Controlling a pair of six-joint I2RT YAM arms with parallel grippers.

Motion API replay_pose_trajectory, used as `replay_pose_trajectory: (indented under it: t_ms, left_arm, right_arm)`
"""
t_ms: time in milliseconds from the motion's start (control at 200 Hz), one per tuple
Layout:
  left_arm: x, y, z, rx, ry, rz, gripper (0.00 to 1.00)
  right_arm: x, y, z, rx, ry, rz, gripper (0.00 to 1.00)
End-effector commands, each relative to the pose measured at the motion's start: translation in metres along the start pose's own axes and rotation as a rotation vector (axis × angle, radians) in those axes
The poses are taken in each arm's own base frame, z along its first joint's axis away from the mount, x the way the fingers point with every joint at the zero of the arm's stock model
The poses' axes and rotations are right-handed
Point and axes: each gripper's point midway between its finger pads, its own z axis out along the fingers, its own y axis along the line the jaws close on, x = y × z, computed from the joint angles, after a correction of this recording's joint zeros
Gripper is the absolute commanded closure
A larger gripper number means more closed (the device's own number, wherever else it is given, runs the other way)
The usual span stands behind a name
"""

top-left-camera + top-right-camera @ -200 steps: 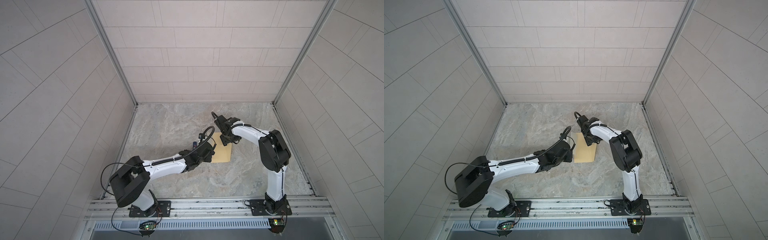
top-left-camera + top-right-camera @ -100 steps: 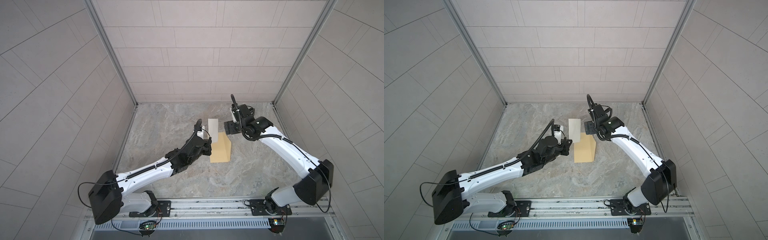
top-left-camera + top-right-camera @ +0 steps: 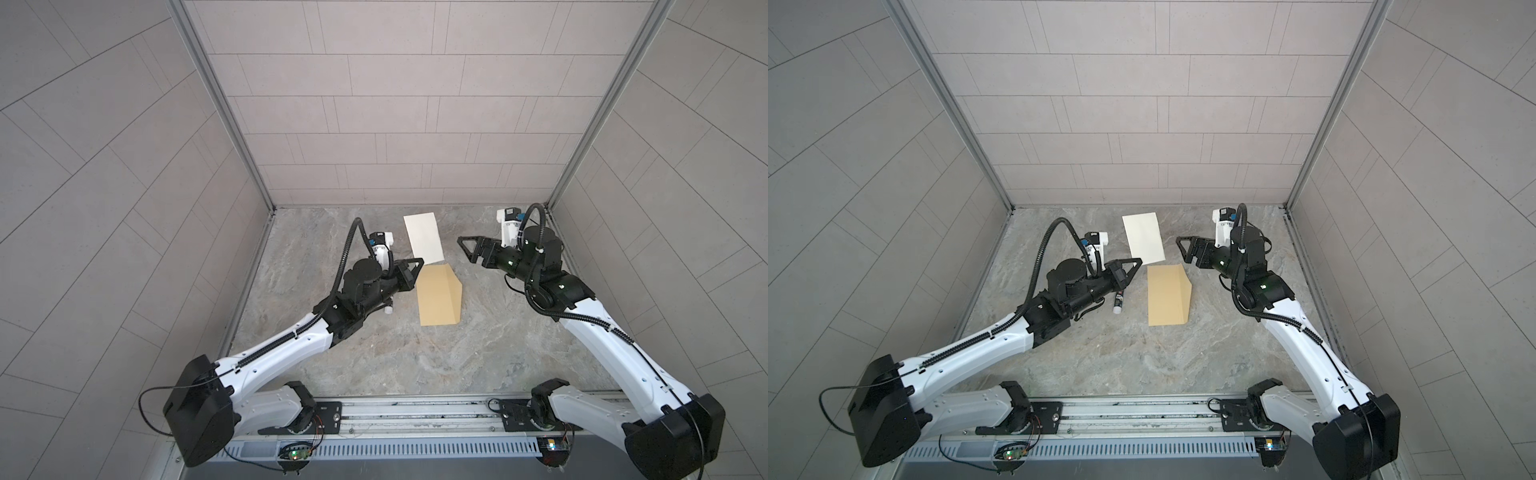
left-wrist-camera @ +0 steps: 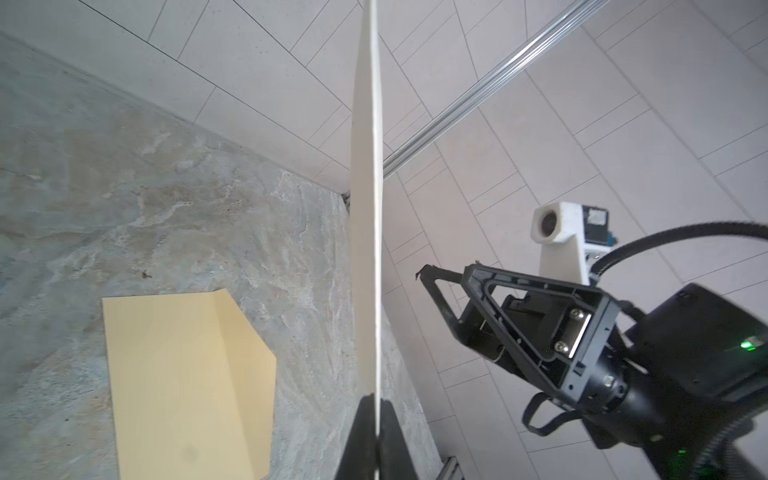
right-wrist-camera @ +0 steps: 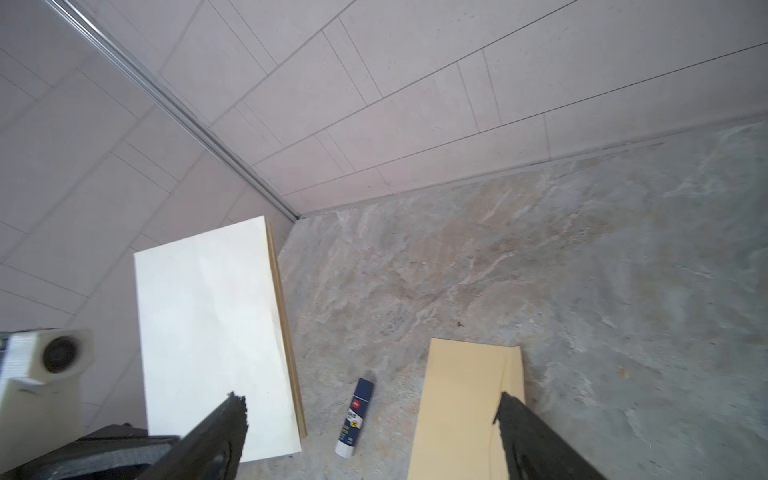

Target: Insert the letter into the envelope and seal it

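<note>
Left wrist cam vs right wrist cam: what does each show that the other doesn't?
Only left wrist: the right gripper in full, open, and the left gripper shut on the letter, which is seen edge-on.
Only right wrist: the glue stick lying on the table, and the letter's broad plain face.
Both: the letter held upright, and the envelope flat on the table with its flap open and the letter not yet in it.

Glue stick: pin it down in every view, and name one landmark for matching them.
In a top view: glue stick, white end only, under the left arm.
In a top view: glue stick partly hidden by the left gripper, its white end and lower part showing, left of the envelope.
Left wrist: not in it.
Right wrist: glue stick between the letter and the envelope.
Shared landmark: the envelope, in all four views.
</note>
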Motion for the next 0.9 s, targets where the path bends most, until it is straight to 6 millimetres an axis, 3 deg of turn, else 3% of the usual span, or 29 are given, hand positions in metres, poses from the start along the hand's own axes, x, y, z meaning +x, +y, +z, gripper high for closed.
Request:
replay_pose_trajectory:
  t_ms: [0, 265, 540, 896]
  left_arm:
    - [-0.01, -0.028, -0.007, 0.129, -0.02, -0.054, 1.0]
    - [-0.015, -0.039, -0.01, 0.189, -0.037, -0.1, 1.0]
    - [-0.019, -0.047, -0.012, 0.228, -0.046, -0.121, 1.0]
    - [-0.014, -0.042, -0.008, 0.215, -0.028, -0.132, 1.0]
  right_arm:
    - [-0.017, 0.044, -0.005, -0.266, -0.052, 0.101, 0.07]
    - [-0.018, 0.055, 0.002, -0.398, -0.051, 0.223, 0.11]
    - [-0.004, 0.067, 0.011, -0.497, 0.0, 0.322, 0.13]
    - [-0.003, 0.092, 0.013, -0.552, 0.011, 0.326, 0.37]
